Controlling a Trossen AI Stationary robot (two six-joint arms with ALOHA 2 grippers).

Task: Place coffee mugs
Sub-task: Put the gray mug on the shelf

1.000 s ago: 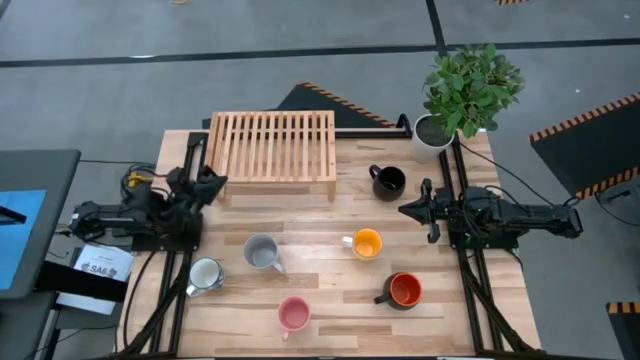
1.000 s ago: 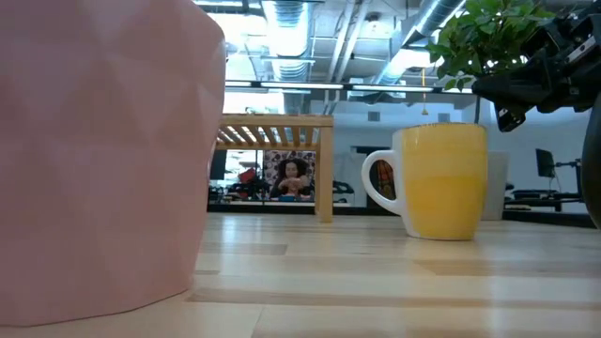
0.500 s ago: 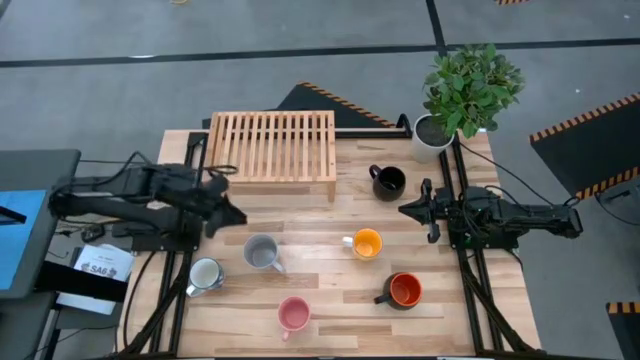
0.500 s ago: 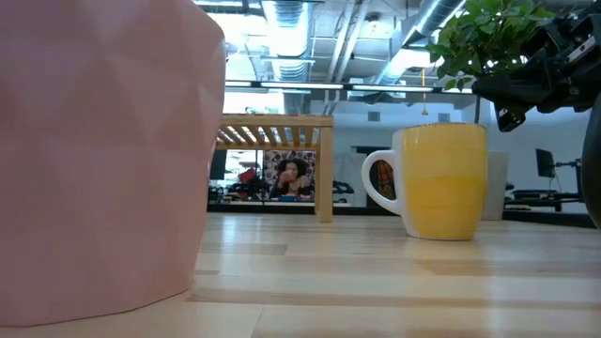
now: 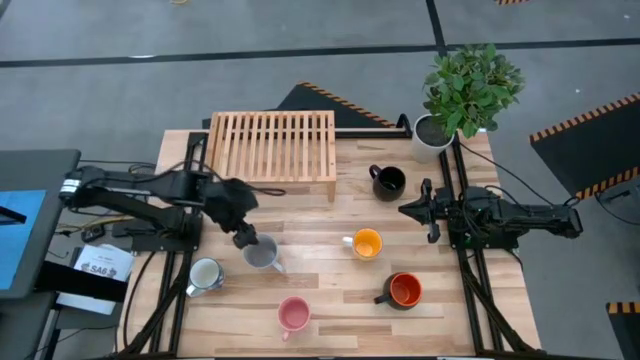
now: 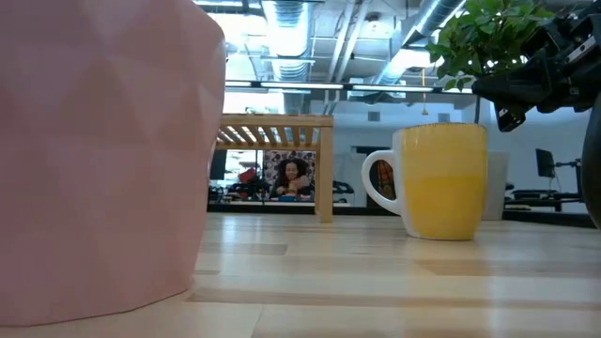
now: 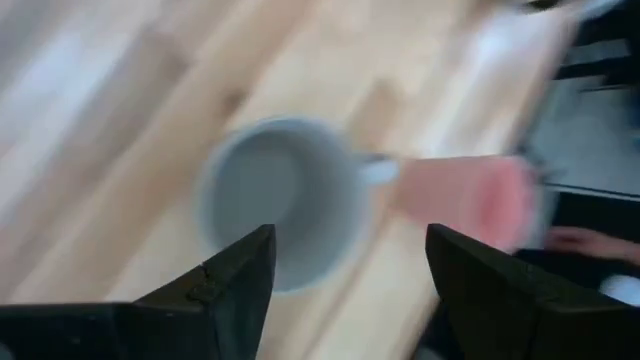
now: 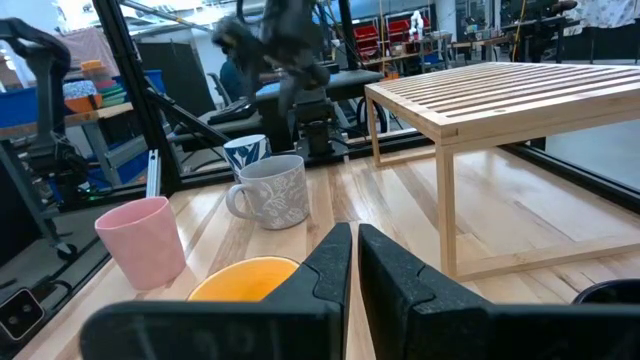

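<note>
worktop (image 5: 320,300) inventory as i see it from the remote station: grey mug (image 5: 261,252) near the middle-left, with the left hand (image 5: 243,240) hovering at its rim; through the left wrist camera i see its fingers (image 7: 232,290) spread wide, the grey mug (image 7: 283,200) between and below them, nothing pinched. white mug (image 5: 205,274) at the left edge, near the grey one. pink mug (image 5: 293,314) at the front, lying beyond the grey mug in the left wrist camera. orange mug (image 5: 367,243) right of centre, handle toward the grey mug. red-inside mug (image 5: 404,290) front right, dark outside. black mug (image 5: 388,181) just beside the slatted wooden rack (image 5: 272,146) at the back. right hand (image 5: 414,210) waiting between the black and orange mugs, its fingers (image 8: 330,265) pressed together, empty. potted plant (image 5: 465,90) at the back right corner.
</note>
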